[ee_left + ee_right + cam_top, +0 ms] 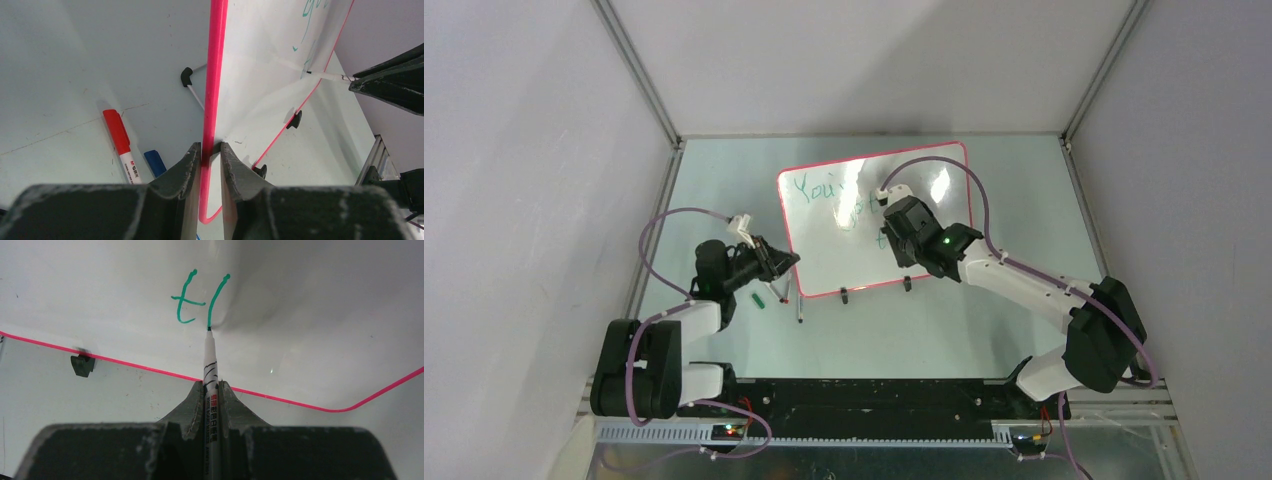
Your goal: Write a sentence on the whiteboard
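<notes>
On the tabletop (724, 180), the whiteboard (824, 255) lies near the middle, its left rim clamped in the left pincer (211, 150). The right pincer (211, 387) is clamped on a marker (210, 355), whose tip touches the foot of a green stroke in the sentence (187, 302). Light, even pressure should keep letters clean.

Pinches the whiteboard (260, 60) edge with the left gripper (210, 150), arm bent. Squeezes a marker (210, 365) in the right gripper (211, 388), arm stretched forward.

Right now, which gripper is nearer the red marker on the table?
Left. The left gripper grips the board by its edge, beside the red marker; the right gripper holds a pen to the board's face.
</notes>
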You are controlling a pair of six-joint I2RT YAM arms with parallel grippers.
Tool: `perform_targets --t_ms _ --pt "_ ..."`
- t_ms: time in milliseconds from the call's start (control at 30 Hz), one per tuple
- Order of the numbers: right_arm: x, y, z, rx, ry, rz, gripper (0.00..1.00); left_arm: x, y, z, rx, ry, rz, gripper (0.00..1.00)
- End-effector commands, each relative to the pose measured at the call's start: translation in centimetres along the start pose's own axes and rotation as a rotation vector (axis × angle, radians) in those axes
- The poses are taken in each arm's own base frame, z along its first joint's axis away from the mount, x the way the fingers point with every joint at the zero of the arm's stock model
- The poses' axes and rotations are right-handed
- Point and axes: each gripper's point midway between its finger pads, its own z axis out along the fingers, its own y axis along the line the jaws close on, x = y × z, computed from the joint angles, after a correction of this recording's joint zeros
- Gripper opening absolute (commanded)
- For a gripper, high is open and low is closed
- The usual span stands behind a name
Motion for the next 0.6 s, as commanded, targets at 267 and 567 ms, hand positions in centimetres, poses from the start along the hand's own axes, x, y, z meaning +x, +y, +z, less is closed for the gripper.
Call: perform_targets --t_ms 267,567 --pt "-4.4 -1.1 -0.6 0.01 -0.109 0.032 0.0 -1.2 0.3 0.1 -0.028 -0.036 0.028 0.23" --pt "-4.3 -1.9 -0.3 0.036 -0.101 0.04 0.0 -1.1 0.4 0.1 -0.032 -0.036 0.028 0.23"
